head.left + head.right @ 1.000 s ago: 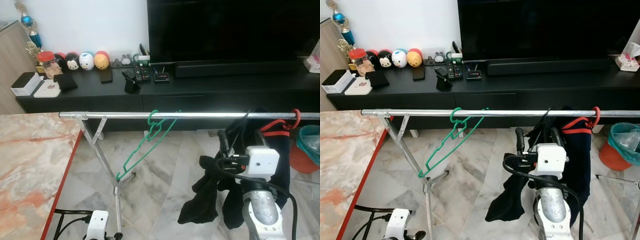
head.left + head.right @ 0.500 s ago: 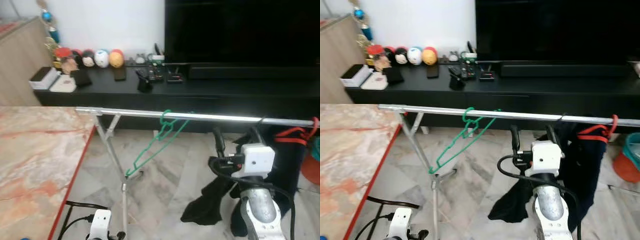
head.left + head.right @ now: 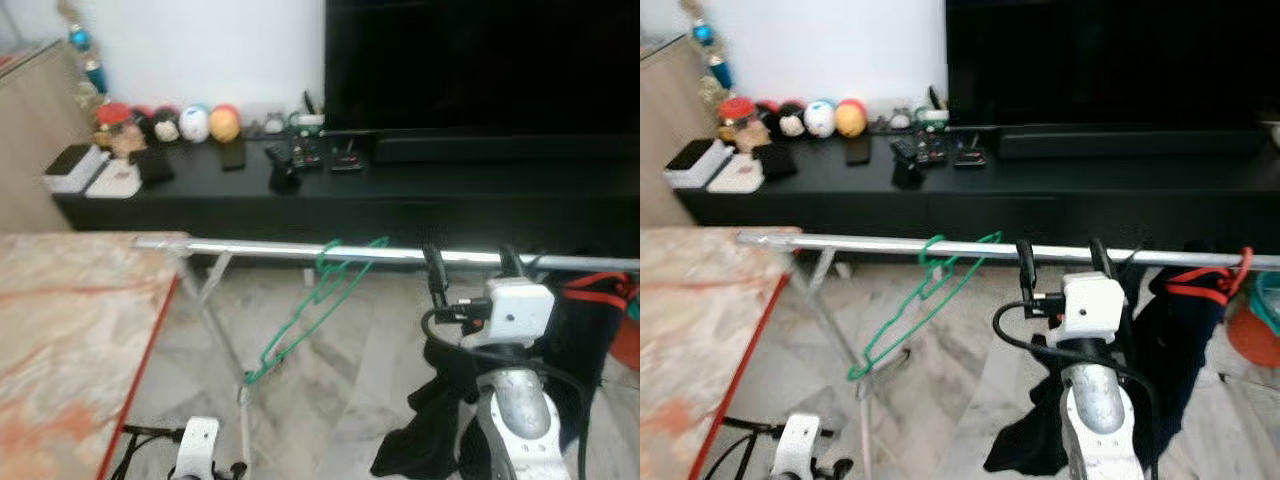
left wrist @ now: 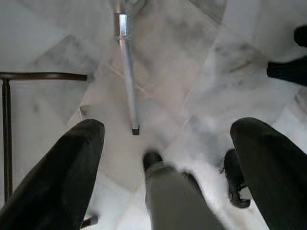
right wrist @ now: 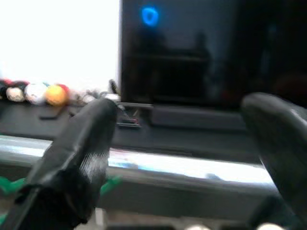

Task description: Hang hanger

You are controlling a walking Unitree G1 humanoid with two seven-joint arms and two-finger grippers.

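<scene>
A green hanger (image 3: 318, 300) hangs tilted by its hook on the metal rail (image 3: 270, 247) of a clothes rack. My right gripper (image 3: 472, 268) is raised just in front of the rail, right of the hanger, open and empty; the rail (image 5: 182, 166) runs across between its fingers (image 5: 76, 158) in the right wrist view. A red hanger (image 3: 1210, 280) with dark clothes (image 3: 1170, 340) hangs further right. My left gripper (image 4: 163, 167) hangs low, open, pointing down at the marble floor (image 4: 201, 86).
A marble-topped table with a red edge (image 3: 70, 330) stands at the left. Behind the rack is a black TV console (image 3: 400, 190) with a television (image 3: 480, 60), remotes and round toy figures (image 3: 195, 123). The rack's leg (image 4: 127, 81) crosses the floor below.
The camera has shifted, so the rail sits lower in the picture. My right gripper has come closer to the rail, its fingertips now reaching rail height. The green hanger still hangs in place.
</scene>
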